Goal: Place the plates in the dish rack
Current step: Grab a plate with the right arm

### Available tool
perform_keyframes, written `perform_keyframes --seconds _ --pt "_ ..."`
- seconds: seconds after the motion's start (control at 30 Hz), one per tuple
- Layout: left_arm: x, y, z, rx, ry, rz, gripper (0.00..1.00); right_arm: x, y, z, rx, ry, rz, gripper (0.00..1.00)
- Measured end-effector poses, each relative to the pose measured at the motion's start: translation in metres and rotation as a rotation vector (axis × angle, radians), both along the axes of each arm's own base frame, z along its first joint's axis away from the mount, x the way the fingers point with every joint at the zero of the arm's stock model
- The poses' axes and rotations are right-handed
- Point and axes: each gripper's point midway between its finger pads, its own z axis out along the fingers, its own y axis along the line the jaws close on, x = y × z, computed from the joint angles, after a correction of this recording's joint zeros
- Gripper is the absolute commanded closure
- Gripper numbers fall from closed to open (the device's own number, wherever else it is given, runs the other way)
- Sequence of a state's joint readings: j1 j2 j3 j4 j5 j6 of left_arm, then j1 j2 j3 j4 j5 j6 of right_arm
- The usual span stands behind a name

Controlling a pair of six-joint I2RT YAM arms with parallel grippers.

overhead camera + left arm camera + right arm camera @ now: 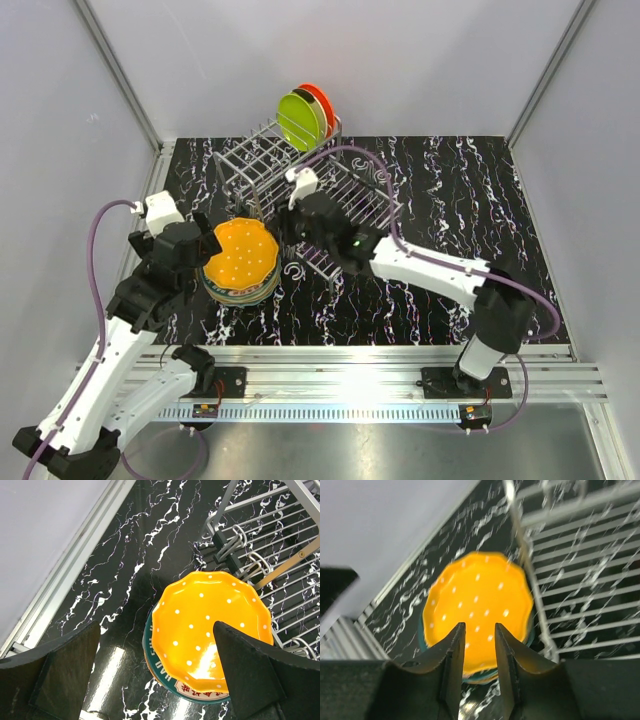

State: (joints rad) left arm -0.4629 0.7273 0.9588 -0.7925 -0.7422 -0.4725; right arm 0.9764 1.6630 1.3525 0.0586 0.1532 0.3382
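A stack of plates lies on the black marbled table left of the dish rack. Its top plate is dotted orange, and a teal-rimmed plate shows under it. A lime green plate and a red-orange plate stand upright at the rack's far end. My left gripper hangs wide open over the stack's left edge, holding nothing. My right gripper hovers at the stack's right side. Its jaws stand a narrow gap apart, with nothing between them.
The rack's flat wire grid lies right beside the stack. Grey walls and an aluminium frame rail bound the table on the left. The right wrist view is motion-blurred.
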Motion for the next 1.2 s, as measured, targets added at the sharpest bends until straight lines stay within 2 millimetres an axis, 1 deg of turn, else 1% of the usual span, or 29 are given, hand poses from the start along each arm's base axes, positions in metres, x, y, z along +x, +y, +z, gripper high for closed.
perform_keyframes --seconds 0.1,0.2,0.3,0.4,0.6,0.7,0.93,1.07,1.1,1.2 --pt "-0.001 0.002 0.002 -0.004 -0.009 0.006 0.01 -0.017 0.014 -0.042 -0.032 0.113 0.009 0.62" --pt "-0.002 0.003 0.003 -0.007 -0.015 0.006 0.01 -0.021 0.017 -0.074 -0.066 0.199 -0.024 0.61" --pt "-0.003 0.003 0.002 -0.007 -0.014 0.007 0.01 -0.022 0.014 -0.099 -0.095 0.266 -0.071 0.61" --pt "-0.003 0.003 0.002 -0.007 -0.014 0.008 0.01 -0.02 0.011 -0.116 -0.113 0.309 -0.116 0.6" --pt "-0.002 0.003 0.002 -0.007 -0.013 0.008 0.01 -0.02 0.007 -0.143 -0.151 0.368 -0.17 0.59" --pt "-0.002 0.003 0.002 -0.007 -0.013 0.008 0.01 -0.02 0.007 -0.152 -0.162 0.385 -0.178 0.58" --pt "-0.002 0.003 0.002 -0.007 -0.013 0.008 0.01 -0.014 0.017 -0.157 -0.158 0.39 -0.181 0.58" --pt "-0.002 0.003 0.002 -0.007 -0.013 0.007 0.01 -0.012 0.02 -0.163 -0.163 0.396 -0.184 0.64" --pt "-0.002 0.003 0.002 -0.007 -0.013 0.007 0.01 -0.012 0.02 -0.165 -0.167 0.398 -0.185 0.67" --pt "-0.002 0.003 0.002 -0.008 -0.013 0.006 0.01 -0.011 0.019 -0.165 -0.168 0.397 -0.193 0.71"
